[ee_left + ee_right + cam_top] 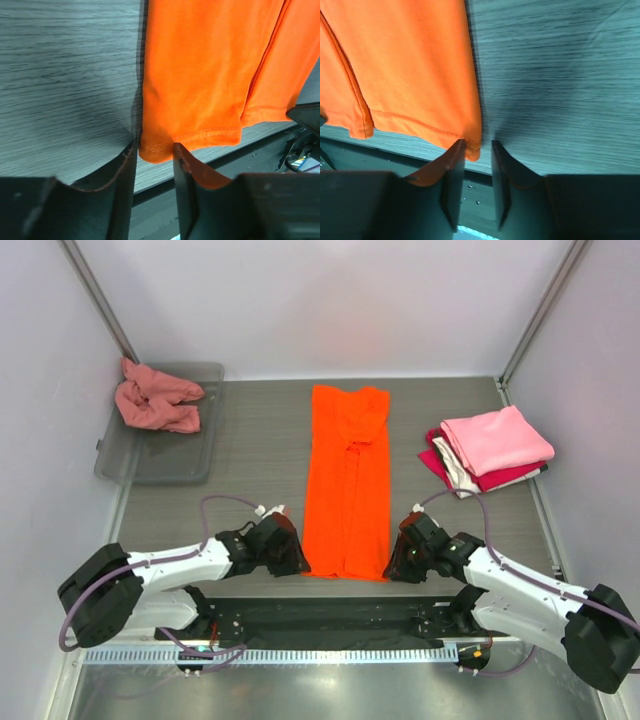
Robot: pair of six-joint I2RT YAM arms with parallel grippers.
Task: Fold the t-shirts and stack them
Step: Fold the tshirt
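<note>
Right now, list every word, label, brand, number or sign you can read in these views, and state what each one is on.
No text can be read in any view.
orange t-shirt: plain, no print or tag showing.
stacked t-shirts and salmon t-shirt: plain, no lettering.
tray: no marking visible.
small coloured spot by the cables in the left wrist view: too small and blurred to read, if it is text at all.

Nothing readable anywhere, folks. The orange t-shirt [347, 480] is plain, and so are the folded pile [495, 440], the crumpled pink one [155, 402], the tray [185, 455] and the table [255, 450].
</note>
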